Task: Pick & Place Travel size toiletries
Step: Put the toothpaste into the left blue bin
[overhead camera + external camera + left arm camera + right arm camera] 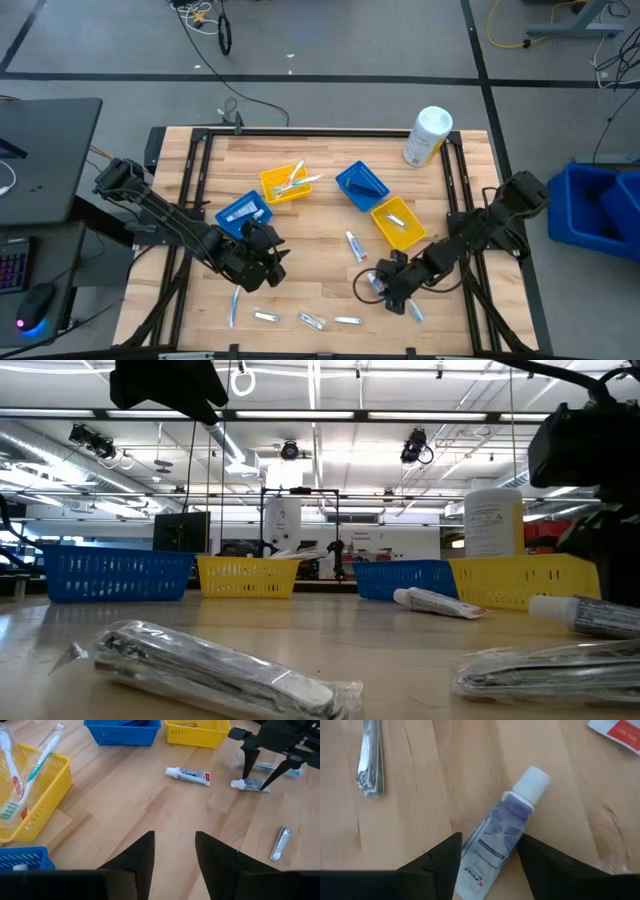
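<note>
White-capped toothpaste tube (497,840), silvery-blue label, lying flat

White-capped blue-grey toothpaste tube (496,840) — left blue bin

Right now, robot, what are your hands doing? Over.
Right gripper open, straddling toothpaste tube, not yet gripped. Left gripper open, empty, hovering. Nothing blocking.
</note>
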Action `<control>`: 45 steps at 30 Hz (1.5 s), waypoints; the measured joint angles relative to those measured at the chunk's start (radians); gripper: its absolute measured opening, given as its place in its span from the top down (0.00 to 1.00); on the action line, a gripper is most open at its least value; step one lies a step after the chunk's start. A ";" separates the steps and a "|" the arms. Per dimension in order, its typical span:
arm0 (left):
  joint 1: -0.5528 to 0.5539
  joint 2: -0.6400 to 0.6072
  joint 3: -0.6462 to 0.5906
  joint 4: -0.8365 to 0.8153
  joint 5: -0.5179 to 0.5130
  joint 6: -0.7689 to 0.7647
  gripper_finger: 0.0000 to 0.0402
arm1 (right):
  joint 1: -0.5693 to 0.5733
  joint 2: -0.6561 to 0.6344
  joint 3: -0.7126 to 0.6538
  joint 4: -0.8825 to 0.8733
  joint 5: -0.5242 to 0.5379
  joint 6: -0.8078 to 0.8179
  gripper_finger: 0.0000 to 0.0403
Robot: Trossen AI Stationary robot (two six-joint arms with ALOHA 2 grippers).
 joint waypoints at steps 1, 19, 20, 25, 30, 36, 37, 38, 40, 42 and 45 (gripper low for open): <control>0.000 0.000 0.000 0.000 0.003 0.000 0.63 | -0.002 0.000 0.000 0.001 0.003 -0.001 0.51; 0.000 0.000 0.000 0.002 0.008 0.001 0.63 | -0.054 -0.034 -0.003 0.143 0.013 -0.105 0.81; 0.000 0.000 0.000 0.003 0.008 -0.001 0.63 | -0.064 -0.049 0.001 0.152 0.026 -0.133 0.81; 0.000 0.000 0.000 0.042 -0.030 -0.037 0.63 | -0.115 -0.132 0.036 0.202 0.175 -0.323 0.82; 0.003 0.000 0.000 0.153 -0.093 -0.109 0.63 | -0.145 -0.181 0.043 0.380 0.326 -0.688 0.81; 0.034 0.000 0.000 0.352 -0.097 -0.088 0.63 | -0.171 -0.168 0.042 0.503 0.351 -0.979 0.82; 0.040 0.000 0.000 0.369 -0.095 -0.072 0.63 | -0.179 -0.168 0.042 0.504 0.351 -0.980 0.81; 0.048 0.000 0.000 0.376 -0.092 -0.054 0.63 | -0.186 -0.168 0.043 0.501 0.353 -0.973 0.81; 0.065 0.000 0.000 0.382 -0.088 -0.040 0.63 | -0.201 -0.168 0.043 0.496 0.353 -0.969 0.81; 0.089 0.000 0.000 0.388 -0.070 -0.035 0.63 | -0.219 -0.168 0.043 0.501 0.310 -0.964 0.81; 0.129 0.027 0.000 0.425 -0.023 -0.018 0.63 | -0.249 -0.168 0.043 0.489 0.265 -0.928 0.81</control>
